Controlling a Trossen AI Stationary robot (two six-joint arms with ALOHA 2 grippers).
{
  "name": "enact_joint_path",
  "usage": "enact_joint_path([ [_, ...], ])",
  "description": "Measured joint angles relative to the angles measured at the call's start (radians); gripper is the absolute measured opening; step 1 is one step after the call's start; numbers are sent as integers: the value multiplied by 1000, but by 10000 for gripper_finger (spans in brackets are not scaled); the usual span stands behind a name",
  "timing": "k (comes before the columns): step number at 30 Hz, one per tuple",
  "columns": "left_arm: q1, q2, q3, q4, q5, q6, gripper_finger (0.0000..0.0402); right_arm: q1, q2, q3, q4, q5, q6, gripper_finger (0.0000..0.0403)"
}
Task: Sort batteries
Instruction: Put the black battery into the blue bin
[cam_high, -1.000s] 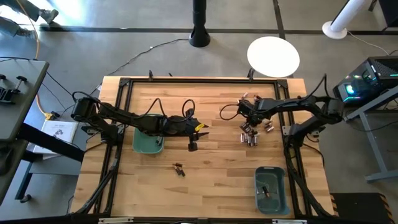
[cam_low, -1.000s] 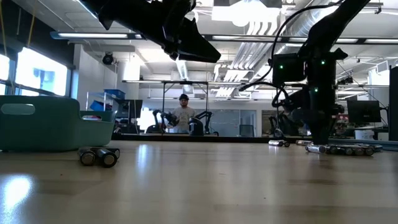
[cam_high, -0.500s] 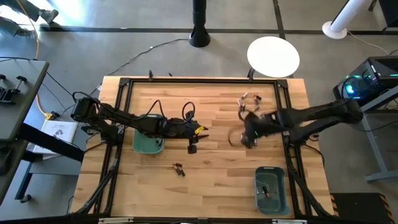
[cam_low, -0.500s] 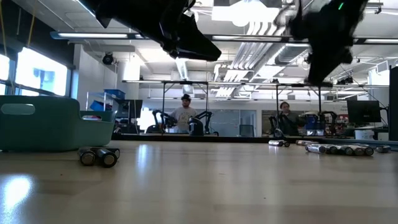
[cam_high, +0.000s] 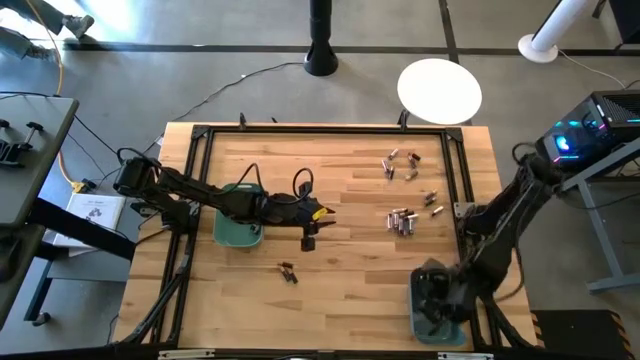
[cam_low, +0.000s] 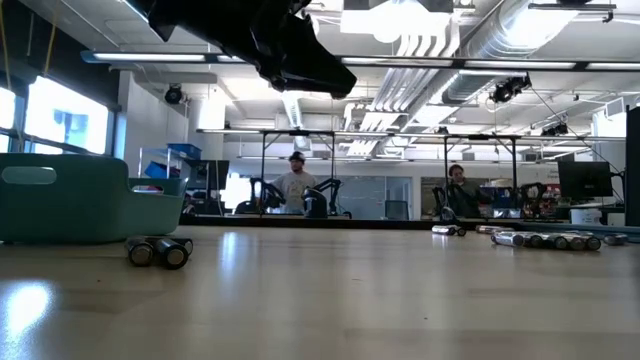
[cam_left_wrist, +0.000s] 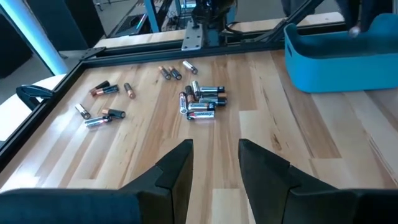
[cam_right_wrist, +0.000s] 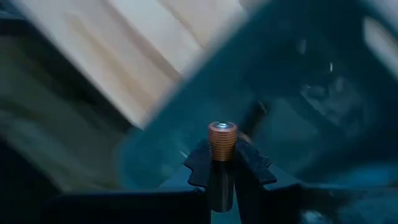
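Small batteries lie on the wooden table: a tight cluster (cam_high: 402, 220) (cam_left_wrist: 202, 102), loose ones farther back (cam_high: 400, 160) (cam_left_wrist: 102, 115), and three near the middle. My right gripper (cam_high: 432, 297) (cam_right_wrist: 222, 158) hangs over the near-right teal bin (cam_high: 450, 320) (cam_right_wrist: 323, 93), shut on a dark battery with a copper end (cam_right_wrist: 222, 140). My left gripper (cam_high: 310, 238) (cam_left_wrist: 214, 155) hovers open and empty above the table's middle, beside the left teal bin (cam_high: 232, 232) (cam_low: 70, 195). My right gripper pinches the battery between its two fingers (cam_right_wrist: 198, 167). The battery lies along the fingers, and its copper end (cam_right_wrist: 222, 132) sticks out past their tips. It is lifted clear, over the bin's inside.
A black frame (cam_high: 320, 130) borders the tabletop. Bare wood (cam_high: 350, 270) lies between the three batteries and the right bin. In the low view, people (cam_low: 294, 185) stand in the room far behind the table.
My right gripper has risen from the battery cluster at the right and swung quickly toward the table's near edge, ending over the near-right bin with a battery in its fingers.
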Motion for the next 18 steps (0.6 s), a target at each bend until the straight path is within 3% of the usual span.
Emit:
enact_joint_path([
  [3,0,0,0,8,0,0,119,26,73,-7,11,-33,63,21],
  [8,0,0,0,14,0,0,119,25,154,-59,90,-100,26,21],
  [14,0,0,0,15,0,0,119,25,173,-103,80,-124,20,25],
  [18,0,0,0,15,0,0,119,25,173,-112,49,-113,77,51],
])
